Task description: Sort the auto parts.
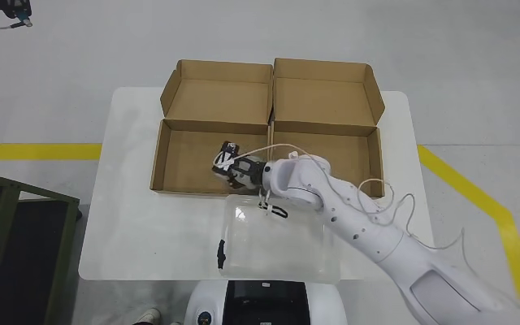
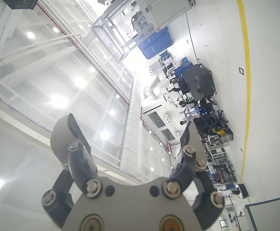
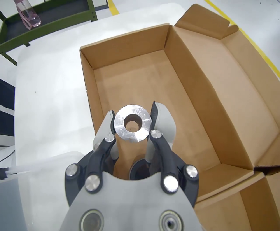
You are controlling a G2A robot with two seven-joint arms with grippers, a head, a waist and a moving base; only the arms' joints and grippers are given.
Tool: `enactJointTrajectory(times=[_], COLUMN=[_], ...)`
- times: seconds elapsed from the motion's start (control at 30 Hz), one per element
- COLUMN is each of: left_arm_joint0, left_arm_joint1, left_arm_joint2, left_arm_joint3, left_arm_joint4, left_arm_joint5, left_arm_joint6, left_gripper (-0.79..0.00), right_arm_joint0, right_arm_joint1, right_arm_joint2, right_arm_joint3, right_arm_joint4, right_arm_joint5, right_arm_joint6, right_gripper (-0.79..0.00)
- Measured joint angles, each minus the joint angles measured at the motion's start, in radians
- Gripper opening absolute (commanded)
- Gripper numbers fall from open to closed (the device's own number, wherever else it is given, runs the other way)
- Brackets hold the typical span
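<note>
Metal ring [image 3: 121, 128] is clamped edge-on in the right tool [image 3: 133, 118], held over the floor of the left cardboard box [image 3: 196, 87] on the white tabletop [image 1: 130, 211]. A second box [image 1: 349, 154] lies just beside it. Nearer the robot stands a clear plastic tub [image 1: 317, 260]. The left tool [image 2: 130, 122] is spread wide and empty, pointing toward a ceiling.

Brown box, silver ring, white table

The ring [image 3: 132, 126] is shiny silver with a dark hole. The right gripper [image 3: 133, 110] has pale grey fingers with black pads, and the left gripper [image 2: 130, 120] is grey and black too. The box [image 3: 196, 87] is plain brown. The table [image 1: 130, 211] is white, the floor line [image 1: 49, 151] yellow, the bottle [image 3: 27, 14] pink.
</note>
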Motion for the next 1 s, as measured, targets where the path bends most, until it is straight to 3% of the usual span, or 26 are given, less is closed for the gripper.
enactJointTrajectory(times=[0.67, 1.0], left_arm_joint0=[0.0, 0.0], left_arm_joint1=[0.0, 0.0], left_arm_joint2=[0.0, 0.0], left_arm_joint3=[0.0, 0.0], left_arm_joint4=[0.0, 0.0], left_arm_joint5=[0.0, 0.0], left_arm_joint6=[0.0, 0.0], left_gripper=[0.0, 0.0], right_arm_joint0=[0.099, 0.117], right_arm_joint1=[-0.101, -0.136], right_arm_joint2=[-0.091, -0.102], right_arm_joint3=[0.146, 0.195], right_arm_joint4=[-0.06, -0.065], right_arm_joint5=[-0.035, -0.058], right_arm_joint6=[0.085, 0.112], right_gripper=[-0.785, -0.603])
